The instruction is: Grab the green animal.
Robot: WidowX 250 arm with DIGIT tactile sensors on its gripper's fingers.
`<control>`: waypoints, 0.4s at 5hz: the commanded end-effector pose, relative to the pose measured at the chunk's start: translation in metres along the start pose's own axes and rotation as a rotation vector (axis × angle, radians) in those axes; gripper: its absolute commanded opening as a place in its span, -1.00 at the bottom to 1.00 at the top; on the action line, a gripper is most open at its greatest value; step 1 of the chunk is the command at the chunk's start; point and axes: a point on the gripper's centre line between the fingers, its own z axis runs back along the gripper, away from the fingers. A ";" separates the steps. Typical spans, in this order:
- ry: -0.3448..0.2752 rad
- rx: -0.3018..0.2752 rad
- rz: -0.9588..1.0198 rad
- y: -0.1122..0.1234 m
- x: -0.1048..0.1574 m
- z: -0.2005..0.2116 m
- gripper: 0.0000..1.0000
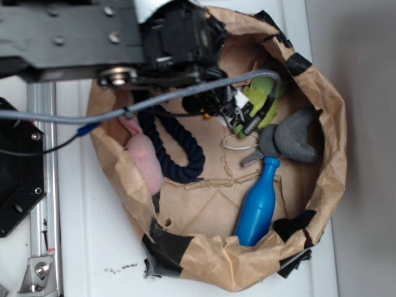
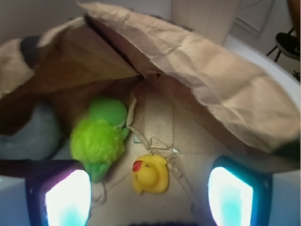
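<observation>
The green animal (image 2: 98,140) is a fuzzy lime-green plush with a smooth pale green head and a darker foot. It lies on the brown paper floor, just ahead of my left finger (image 2: 66,197). In the exterior view it (image 1: 265,99) lies partly under the gripper and cable. My gripper (image 2: 148,202) is open and empty, above the floor; the green animal is left of the gap, not between the fingers. A yellow rubber duck (image 2: 150,174) lies between the jaws' lines, slightly ahead. In the exterior view the gripper (image 1: 234,114) hovers left of the plush.
Everything sits in a crumpled brown paper bowl (image 1: 328,154) with black tape. A grey plush animal (image 1: 294,141) lies right of the green one and also shows in the wrist view (image 2: 28,134). A blue bottle, dark rope (image 1: 176,148) and pink toy (image 1: 145,164) lie inside.
</observation>
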 end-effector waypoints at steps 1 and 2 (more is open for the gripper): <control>0.006 -0.073 -0.037 -0.038 0.030 -0.034 1.00; 0.017 -0.055 -0.102 -0.054 0.023 -0.053 1.00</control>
